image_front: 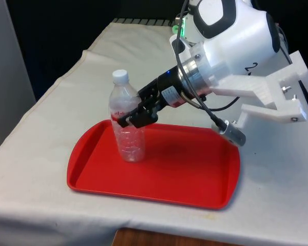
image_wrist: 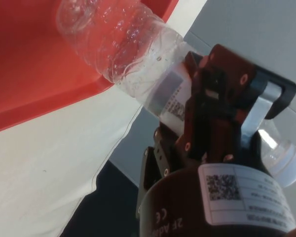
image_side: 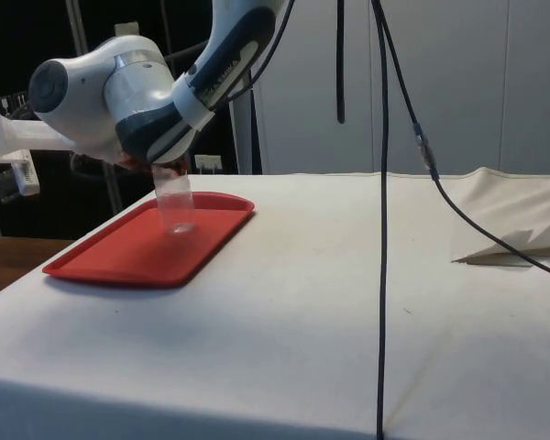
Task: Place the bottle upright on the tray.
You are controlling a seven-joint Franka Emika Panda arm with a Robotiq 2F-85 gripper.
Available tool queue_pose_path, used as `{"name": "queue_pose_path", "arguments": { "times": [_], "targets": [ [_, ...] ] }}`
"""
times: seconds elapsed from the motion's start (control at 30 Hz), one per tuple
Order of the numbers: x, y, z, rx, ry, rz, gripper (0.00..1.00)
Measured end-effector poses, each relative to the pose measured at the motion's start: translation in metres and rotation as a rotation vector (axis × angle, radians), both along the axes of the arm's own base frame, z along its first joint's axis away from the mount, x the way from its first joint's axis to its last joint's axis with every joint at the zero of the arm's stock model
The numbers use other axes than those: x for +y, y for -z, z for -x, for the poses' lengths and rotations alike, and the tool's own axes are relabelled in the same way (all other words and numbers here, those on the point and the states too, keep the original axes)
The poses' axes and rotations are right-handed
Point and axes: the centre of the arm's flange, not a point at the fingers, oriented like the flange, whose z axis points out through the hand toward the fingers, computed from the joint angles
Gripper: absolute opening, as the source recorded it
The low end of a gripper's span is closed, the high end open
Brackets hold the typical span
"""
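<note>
A clear plastic bottle with a white cap stands upright on the red tray, near the tray's end at the front view's left. My gripper is shut on the bottle at its labelled middle, reaching in from the front view's right. From the side, the bottle's lower half shows below the arm, its base on the tray. Close up, the ribbed bottle runs between the dark fingers, its base against the tray.
The tray lies near the table's front edge on the white cloth. A black cable hangs down across the side view. Folded cloth lies at the far right there.
</note>
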Motion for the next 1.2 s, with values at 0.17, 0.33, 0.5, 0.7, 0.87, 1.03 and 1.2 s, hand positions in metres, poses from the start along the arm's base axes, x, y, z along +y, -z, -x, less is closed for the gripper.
{"name": "queue_pose_path", "arguments": {
  "times": [0.17,0.33,0.5,0.7,0.87,1.03,1.2],
  "targets": [
    [0.0,0.0,0.0,0.0,0.0,0.0,0.69],
    [0.0,0.0,0.0,-0.001,0.001,0.0,0.98],
    [0.0,0.0,0.0,-0.001,0.0,0.001,1.0],
    [0.001,-0.001,0.0,0.0,0.0,0.004,1.0],
    [0.008,-0.002,0.0,-0.006,-0.001,0.006,1.0],
    [0.014,-0.004,0.0,-0.01,0.001,0.01,1.0],
    [0.025,-0.008,0.0,-0.019,0.004,0.015,1.0]
  ]
}}
